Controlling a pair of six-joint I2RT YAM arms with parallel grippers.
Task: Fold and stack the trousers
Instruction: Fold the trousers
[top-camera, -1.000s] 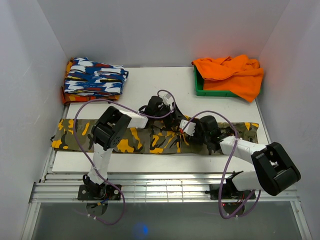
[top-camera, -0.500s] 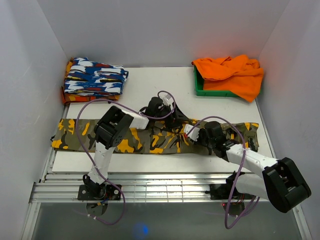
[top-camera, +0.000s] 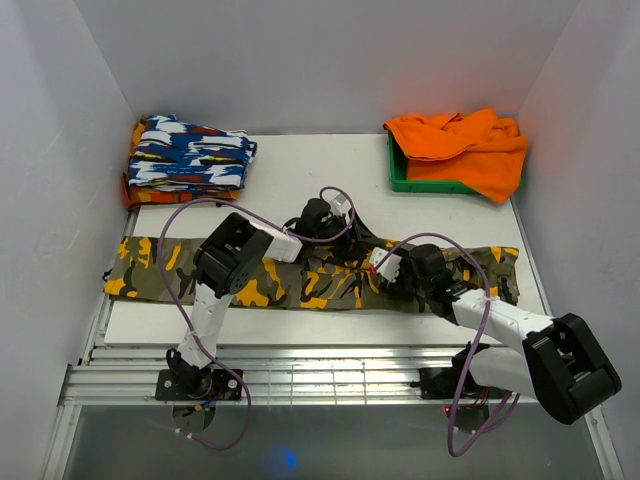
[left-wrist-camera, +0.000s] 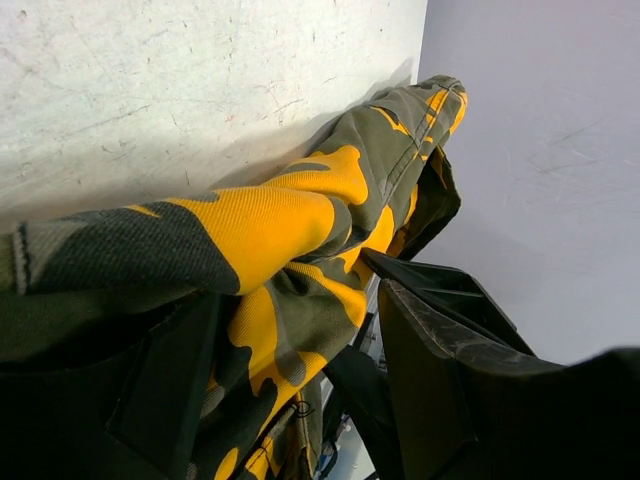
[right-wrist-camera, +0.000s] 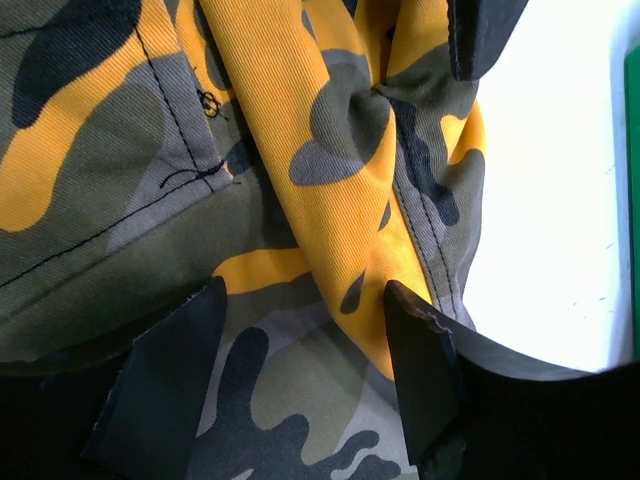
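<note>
The camouflage trousers lie as one long strip across the white table, from the left edge to the right. My left gripper is low at the strip's middle, on its far edge. In the left wrist view its jaws stand apart with a bunched fold of the trousers between them. My right gripper is just right of it on the cloth. In the right wrist view its jaws are wide open over a yellow fold of the trousers.
A folded blue-white-red garment sits at the back left. An orange cloth drapes over a green bin at the back right. White walls close in both sides. Purple cables loop over both arms.
The right arm's elbow has swung down and to the right, and its gripper has shifted slightly right on the cloth. The left gripper has edged a little toward the right gripper.
</note>
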